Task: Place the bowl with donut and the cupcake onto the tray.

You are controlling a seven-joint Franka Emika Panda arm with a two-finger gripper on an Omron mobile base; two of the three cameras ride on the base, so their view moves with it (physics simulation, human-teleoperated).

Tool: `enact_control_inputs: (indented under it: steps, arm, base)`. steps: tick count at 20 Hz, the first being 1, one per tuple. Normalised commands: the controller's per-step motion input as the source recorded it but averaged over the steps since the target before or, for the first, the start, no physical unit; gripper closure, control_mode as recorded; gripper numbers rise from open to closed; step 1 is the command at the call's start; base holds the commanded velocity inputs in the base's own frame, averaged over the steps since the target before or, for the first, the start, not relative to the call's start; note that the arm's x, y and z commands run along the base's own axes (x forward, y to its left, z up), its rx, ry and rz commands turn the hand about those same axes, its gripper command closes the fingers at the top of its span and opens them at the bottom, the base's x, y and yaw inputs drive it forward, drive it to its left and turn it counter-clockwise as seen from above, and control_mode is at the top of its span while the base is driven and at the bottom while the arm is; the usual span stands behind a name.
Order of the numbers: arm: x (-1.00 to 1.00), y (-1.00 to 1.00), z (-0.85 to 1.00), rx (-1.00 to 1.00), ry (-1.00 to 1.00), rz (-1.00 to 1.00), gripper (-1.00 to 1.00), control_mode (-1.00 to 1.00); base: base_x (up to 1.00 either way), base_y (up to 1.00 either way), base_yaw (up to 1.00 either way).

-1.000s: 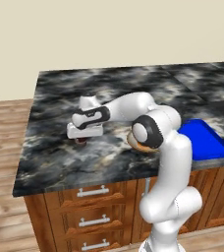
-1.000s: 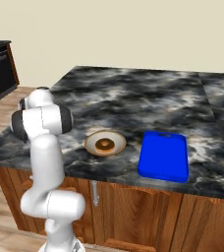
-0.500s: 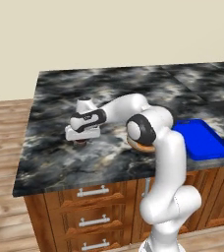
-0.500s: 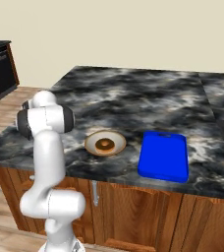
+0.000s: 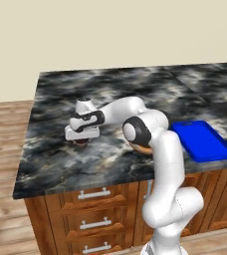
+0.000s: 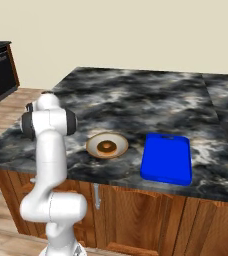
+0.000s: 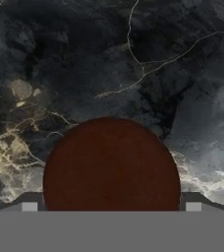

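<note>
Cupcake (image 7: 111,165) half-hidden between tool (image 7: 111,206) tips

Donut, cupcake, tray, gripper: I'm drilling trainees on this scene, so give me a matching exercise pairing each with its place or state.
Things:
1. donut
2. cupcake
3. tray
4. gripper

Places or states:
A. open, low over the counter
B. between the fingertips
C. in the bowl
D. bare, beside the bowl

Pairs: 1-C, 2-B, 3-D, 4-A

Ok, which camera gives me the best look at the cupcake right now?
The hand view: the cupcake sits large and round, seen from above, between the open gripper's fingertips. In the left base view just a dark sliver of it peeks out under the hand.
</note>
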Motion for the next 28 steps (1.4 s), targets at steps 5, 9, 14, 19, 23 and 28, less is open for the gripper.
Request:
enact_control_inputs:
  steps: [5,9,14,19,23,28]
  arm:
    - [0.23,0.23,-0.24,0.00,0.00,0.00,-1.00,-1.00]
    - [0.11,0.21,-0.35,0.00,0.00,0.02,1.00,-1.00]
    - [-0.27,-0.04,0.17,-0.07,-0.07,0.00,1.00,-1.00]
    - [-0.50,-0.38,0.47,-0.04,-0.16,0.00,1.00,-1.00]
    - [-0.43,-0.71,0.17,0.00,-0.15,0.00,1.00,-1.00]
    - [-0.51,-0.78,0.30,0.00,-0.19,0.00,1.00,-1.00]
  base:
    - [0.00,0.00,0.00]
    - [0.00,0.00,0.00]
    - [0.00,0.00,0.00]
    - [0.00,0.00,0.00]
    - [0.00,0.00,0.00]
    - [0.00,0.00,0.00]
